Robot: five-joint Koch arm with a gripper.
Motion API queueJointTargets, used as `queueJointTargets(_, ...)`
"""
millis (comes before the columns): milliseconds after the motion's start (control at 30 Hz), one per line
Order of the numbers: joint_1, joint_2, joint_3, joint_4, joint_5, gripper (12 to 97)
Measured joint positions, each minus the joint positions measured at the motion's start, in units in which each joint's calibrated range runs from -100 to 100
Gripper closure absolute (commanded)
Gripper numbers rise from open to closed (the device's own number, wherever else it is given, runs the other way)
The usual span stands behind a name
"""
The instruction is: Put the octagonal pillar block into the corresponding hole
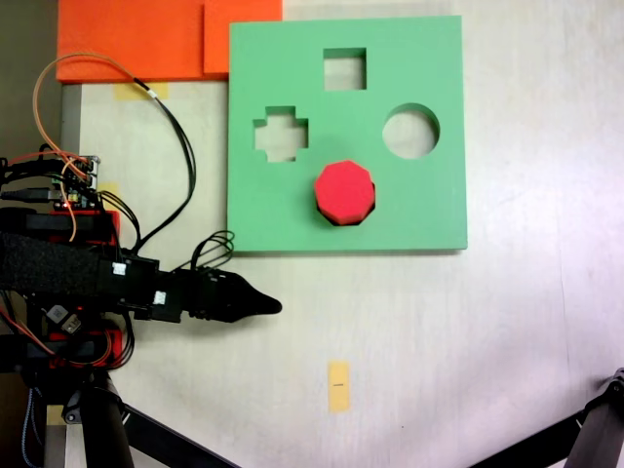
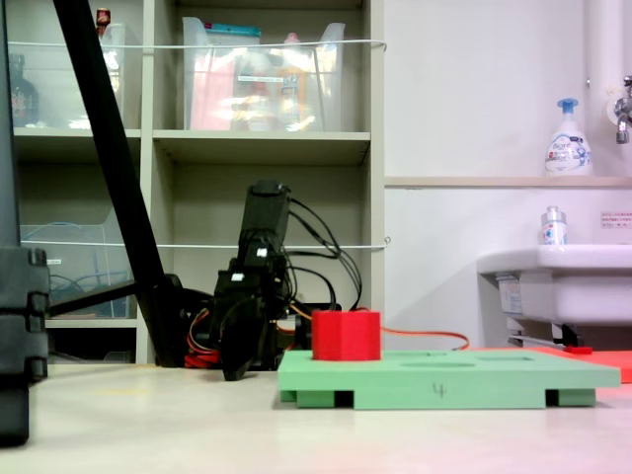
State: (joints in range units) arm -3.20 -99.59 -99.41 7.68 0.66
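Down by the table, the gripper (image 1: 271,306) lies pointed toward the right of the overhead fixed view, holding nothing; its jaws overlap for both cameras, so I cannot tell whether they are parted. Well apart from it, the octagonal pillar block (image 1: 344,190) stands in the corresponding hole (image 1: 341,221) of the green foam board (image 1: 429,210), upright and proud of the surface in the side fixed view. It looks light, soft and slightly squashy; opposite flat sides would suit a gentle pinch.
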Motion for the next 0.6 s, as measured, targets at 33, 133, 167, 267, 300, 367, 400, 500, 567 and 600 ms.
queueJointTargets(33, 0.3, 0.0, 0.0, 0.0, 0.0, 59.2)
queueJointTargets(133, 0.4, 0.0, 0.0, 0.0, 0.0, 59.2)
queueJointTargets(167, 0.4, 0.0, 0.0, 0.0, 0.0, 59.2)
queueJointTargets(267, 0.4, 0.0, 0.0, 0.0, 0.0, 59.2)
queueJointTargets(300, 0.4, 0.0, 0.0, 0.0, 0.0, 59.2)
queueJointTargets(367, 0.4, 0.0, 0.0, 0.0, 0.0, 59.2)
queueJointTargets(400, 0.4, 0.0, 0.0, 0.0, 0.0, 59.2)
queueJointTargets(500, 0.4, 0.0, 0.0, 0.0, 0.0, 59.2)
queueJointTargets(567, 0.4, 0.0, 0.0, 0.0, 0.0, 59.2)
queueJointTargets(600, 0.4, 0.0, 0.0, 0.0, 0.0, 59.2)
